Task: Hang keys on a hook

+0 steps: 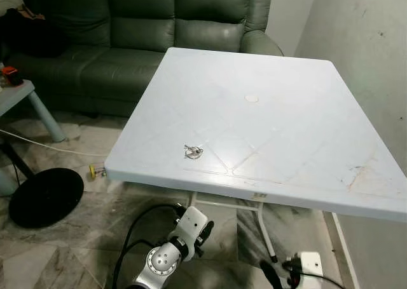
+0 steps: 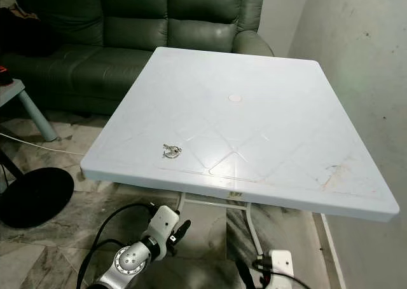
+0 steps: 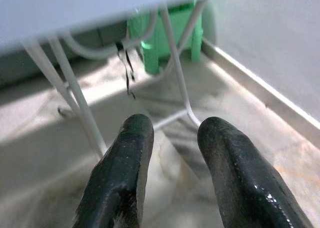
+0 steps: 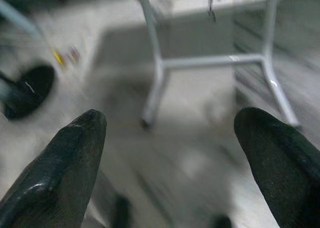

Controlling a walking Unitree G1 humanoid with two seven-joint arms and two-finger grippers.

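A small bunch of keys (image 1: 193,152) on a metal ring lies near the front left edge of the white plastic table (image 1: 286,130). My left arm (image 1: 166,257) hangs low in front of the table, below its front edge. In the left wrist view the left gripper (image 3: 175,133) is open by a narrow gap, holds nothing, and points under the table at its white legs. My right arm (image 1: 310,263) is low at the bottom edge of the left eye view. The right gripper (image 4: 175,123) is wide open and empty, above the floor near the table legs.
A green leather sofa (image 1: 127,41) stands behind the table. A pale wall (image 1: 375,54) runs close along the right. At left are a small light-blue side table (image 1: 25,98), a black round base (image 1: 46,197) and a white cable (image 1: 38,146) on the marble floor.
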